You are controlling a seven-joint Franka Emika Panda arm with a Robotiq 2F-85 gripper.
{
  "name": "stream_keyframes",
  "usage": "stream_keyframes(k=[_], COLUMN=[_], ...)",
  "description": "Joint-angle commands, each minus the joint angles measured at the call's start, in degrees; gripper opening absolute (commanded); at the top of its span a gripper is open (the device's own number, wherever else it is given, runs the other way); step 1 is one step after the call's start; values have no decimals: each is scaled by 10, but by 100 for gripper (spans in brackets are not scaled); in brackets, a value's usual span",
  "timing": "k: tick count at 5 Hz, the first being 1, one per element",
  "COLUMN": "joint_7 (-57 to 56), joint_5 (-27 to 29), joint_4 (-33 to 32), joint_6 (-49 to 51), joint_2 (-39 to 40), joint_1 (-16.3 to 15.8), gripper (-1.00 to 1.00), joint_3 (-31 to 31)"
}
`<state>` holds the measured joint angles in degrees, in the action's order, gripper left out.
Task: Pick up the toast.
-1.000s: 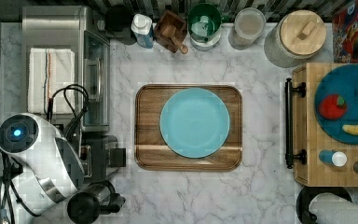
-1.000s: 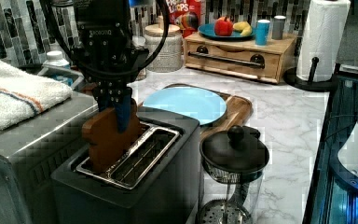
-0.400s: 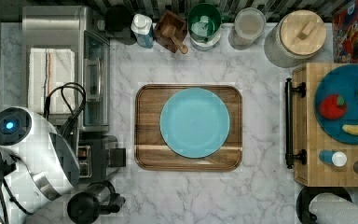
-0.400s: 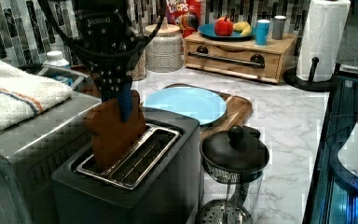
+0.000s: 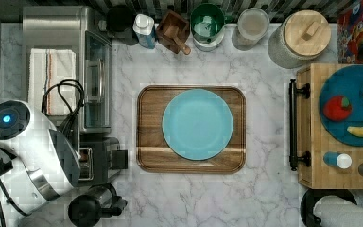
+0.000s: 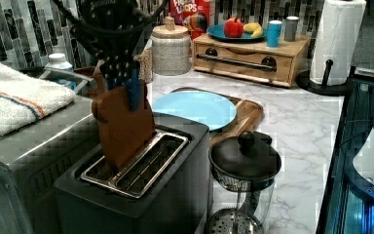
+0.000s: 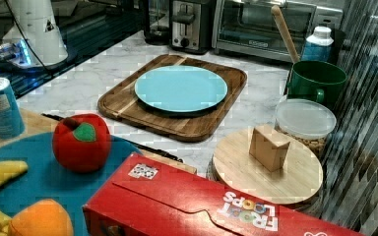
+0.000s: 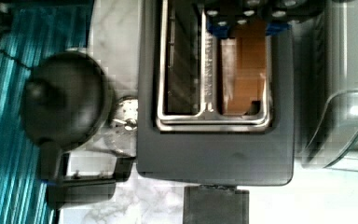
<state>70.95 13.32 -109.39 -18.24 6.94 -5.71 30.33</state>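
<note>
Gripper (image 6: 126, 87) with blue-padded fingers (image 6: 134, 90) closed tight on the top edge of the toast (image 6: 124, 127), the slice upright, its lower end inside a slot of the black toaster (image 6: 141, 195)

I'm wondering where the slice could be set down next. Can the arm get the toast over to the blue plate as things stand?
Probably yes. The tool grips the toast, mostly lifted out of the toaster. The blue plate lies bare just beyond it, with nothing tall between.
</note>
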Motion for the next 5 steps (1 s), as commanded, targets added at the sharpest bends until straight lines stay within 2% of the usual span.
stream_keyframes(k=[1, 2, 3, 4, 5], joint_7=[-95, -126, -167, -201, -237], joint_5=[32, 21, 9, -3, -13], joint_4=[87, 57, 5, -34, -55], joint_6=[57, 56, 24, 15, 21], joint_2=[-74, -101, -136, -166, -184], joint_1=[41, 52, 35, 72, 89], gripper=[-100, -100, -100, -100, -100], joint_3=[-36, -63, -114, -126, -153])
